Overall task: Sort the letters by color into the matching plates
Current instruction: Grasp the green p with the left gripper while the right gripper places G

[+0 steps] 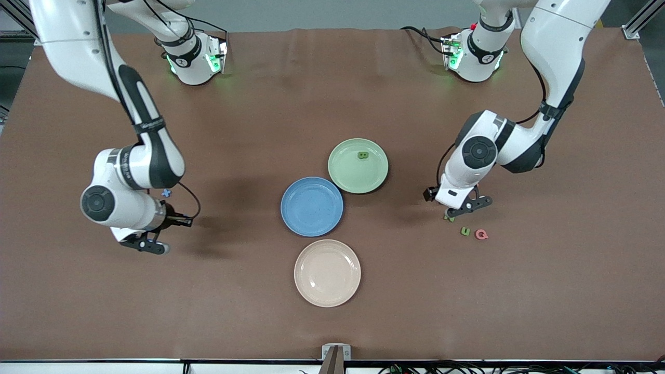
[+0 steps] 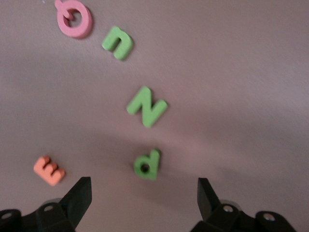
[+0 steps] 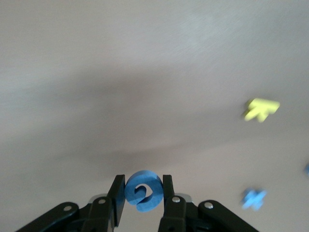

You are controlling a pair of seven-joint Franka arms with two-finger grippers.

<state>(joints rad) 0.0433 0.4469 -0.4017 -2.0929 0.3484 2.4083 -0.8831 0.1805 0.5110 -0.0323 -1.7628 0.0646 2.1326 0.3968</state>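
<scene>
Right wrist view shows you the right end effector (image 3: pixel 144 193) clamped on a round blue letter (image 3: pixel 143 191), above the table (image 3: pixel 96 72), with a blue X (image 3: pixel 254 198) and a yellow letter (image 3: pixel 260 108) lying past its fingertips. Your left end effector (image 2: pixel 145 193) hangs with fingers spread; a green P (image 2: pixel 147 164) lies just ahead between them, then a green N (image 2: pixel 147 106), a green U (image 2: pixel 118 42), and a pink Q.

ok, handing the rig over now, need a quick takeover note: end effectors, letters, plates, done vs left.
Right end effector: shut on a blue letter, up over the table at the right arm's end.
Left end effector: open, over the green letters at the left arm's end.
Done: one green letter in the green plate.
Left: blue plate is empty; held blue goes there, then the blue X, then the three greens.
</scene>
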